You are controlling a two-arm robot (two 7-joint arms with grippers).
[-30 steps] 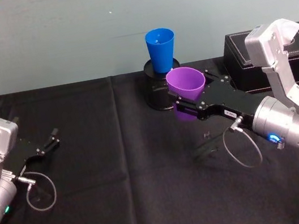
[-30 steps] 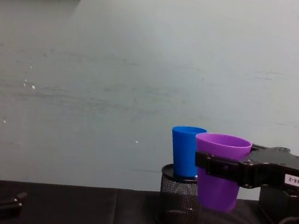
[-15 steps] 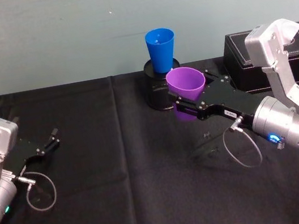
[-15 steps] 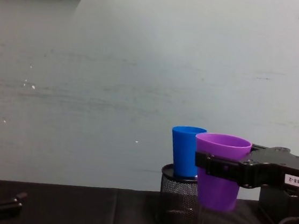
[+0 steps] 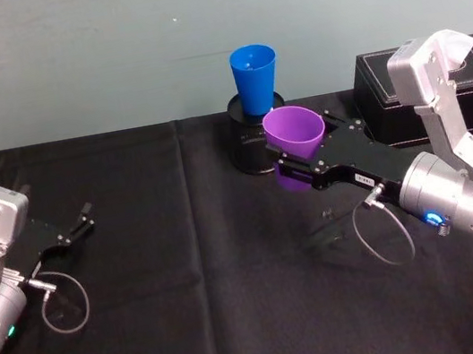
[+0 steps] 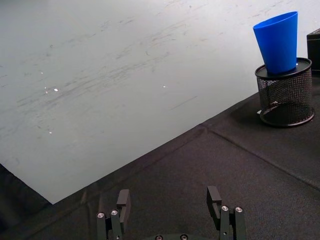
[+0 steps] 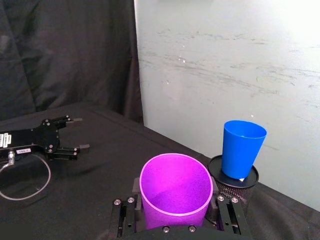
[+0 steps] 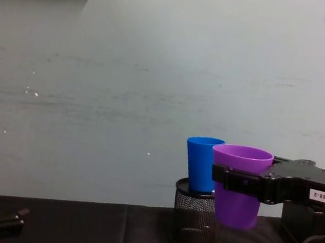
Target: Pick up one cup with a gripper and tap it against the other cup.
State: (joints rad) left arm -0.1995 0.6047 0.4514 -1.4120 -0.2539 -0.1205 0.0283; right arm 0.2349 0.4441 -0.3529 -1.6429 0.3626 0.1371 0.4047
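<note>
Purple cup (image 5: pixel 294 131) sits upright between the fingers of the right gripper (image 5: pixel 304 144), which clamp its sides just under the rim and hold it off the black-clothed table (image 5: pixel 191 284). It hangs just in front of the blue cup (image 5: pixel 255 78), which stands on an upturned black mesh pen holder (image 5: pixel 248 149) near the table's back edge; whether the cups touch cannot be told. The left gripper (image 5: pixel 77 225) rests near the left edge, its fingers spread and holding nothing.
</note>
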